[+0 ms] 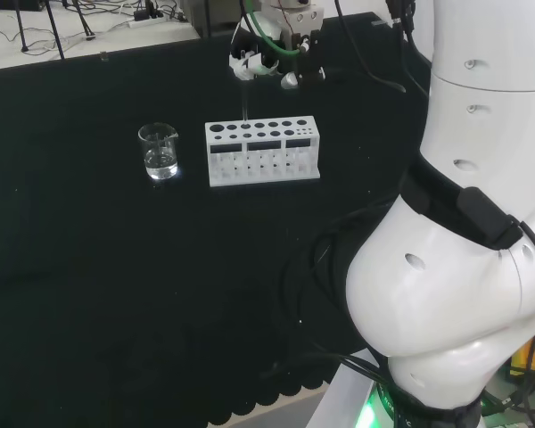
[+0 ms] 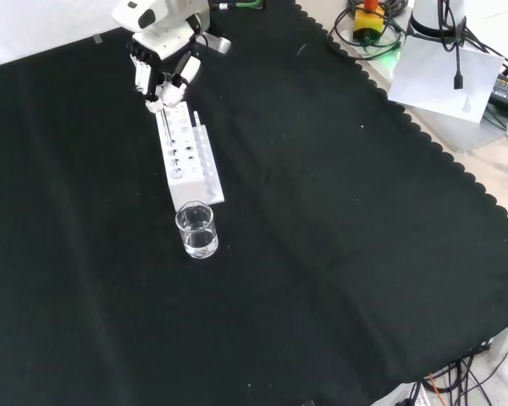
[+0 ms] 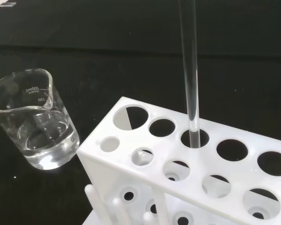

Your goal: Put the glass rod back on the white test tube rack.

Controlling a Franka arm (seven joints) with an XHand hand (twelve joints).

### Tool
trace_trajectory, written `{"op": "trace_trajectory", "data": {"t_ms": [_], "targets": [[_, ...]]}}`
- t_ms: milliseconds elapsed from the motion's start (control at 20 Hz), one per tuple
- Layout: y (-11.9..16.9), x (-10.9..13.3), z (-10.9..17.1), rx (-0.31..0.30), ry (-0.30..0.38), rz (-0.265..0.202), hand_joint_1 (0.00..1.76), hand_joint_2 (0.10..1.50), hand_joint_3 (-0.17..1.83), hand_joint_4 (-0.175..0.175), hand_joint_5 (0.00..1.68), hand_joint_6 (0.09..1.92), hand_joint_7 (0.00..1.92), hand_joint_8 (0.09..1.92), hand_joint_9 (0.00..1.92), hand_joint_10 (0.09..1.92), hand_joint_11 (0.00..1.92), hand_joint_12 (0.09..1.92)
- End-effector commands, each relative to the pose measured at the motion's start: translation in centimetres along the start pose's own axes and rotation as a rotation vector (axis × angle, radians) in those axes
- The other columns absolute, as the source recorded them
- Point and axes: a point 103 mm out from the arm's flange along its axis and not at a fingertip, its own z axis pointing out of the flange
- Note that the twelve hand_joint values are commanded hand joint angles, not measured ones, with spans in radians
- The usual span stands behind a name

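Black cloth (image 2: 322,211) — glass rod (image 3: 189,70) entering rack (image 3: 187,173) hole.

The arm (image 1: 468,223) was glossy white, built of fat rounded links with small recessed screw holes and a black band at one joint. Black cables trailed around its base, green ones ran near the wrist, and the robot hand (image 2: 161,63) was white with black joints

Head: we look over the arm (image 1: 464,223) from behind.
Front: downward, opposite.
Wrist: close.
Shared: rack (image 1: 263,152), beaker (image 2: 196,229).
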Motion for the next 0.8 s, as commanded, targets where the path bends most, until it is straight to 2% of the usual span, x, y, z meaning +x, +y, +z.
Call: {"op": "trace_trajectory", "data": {"t_ms": [50, 300, 400, 450, 500, 600, 700, 800], "targets": [[0.1, -0.1, 0.4, 0.008, -0.002, 0.002, 1.28, 1.11, 0.00, -0.175, 1.04, 0.60, 1.00, 1.31, 1.62, 0.95, 1.65, 0.91], [0.0, -0.3, 0.8, 0.041, 0.019, -0.003, 1.28, 1.11, 0.00, -0.175, 1.04, 0.60, 1.00, 1.30, 1.62, 0.95, 1.66, 0.91], [0.1, -0.4, 0.7, 0.089, 0.008, -0.009, 1.29, 1.09, -0.01, -0.175, 1.03, 0.65, 1.08, 1.16, 1.67, 0.91, 1.70, 0.90], [0.0, -0.5, 0.6, 0.106, 0.014, -0.009, 1.29, 1.08, -0.02, -0.175, 1.01, 0.73, 1.14, 1.01, 1.71, 0.89, 1.74, 0.90], [0.0, -0.5, 0.5, 0.118, 0.017, -0.009, 1.34, 1.07, -0.07, -0.175, 0.92, 0.82, 1.19, 0.85, 1.74, 0.88, 1.79, 0.90], [-0.1, -0.5, 0.3, 0.129, 0.021, -0.013, 1.44, 0.98, -0.15, -0.175, 0.66, 0.94, 1.04, 0.81, 1.77, 0.86, 1.87, 0.91], [-0.3, -0.4, 0.0, 0.128, 0.022, -0.015, 1.49, 0.92, -0.17, -0.175, 0.40, 0.82, 0.87, 0.84, 1.78, 0.86, 1.91, 0.93], [-0.5, -0.4, -0.3, 0.129, 0.019, -0.014, 1.51, 0.90, -0.17, -0.175, 0.30, 0.69, 0.78, 0.83, 1.77, 0.87, 1.92, 0.94]]}}
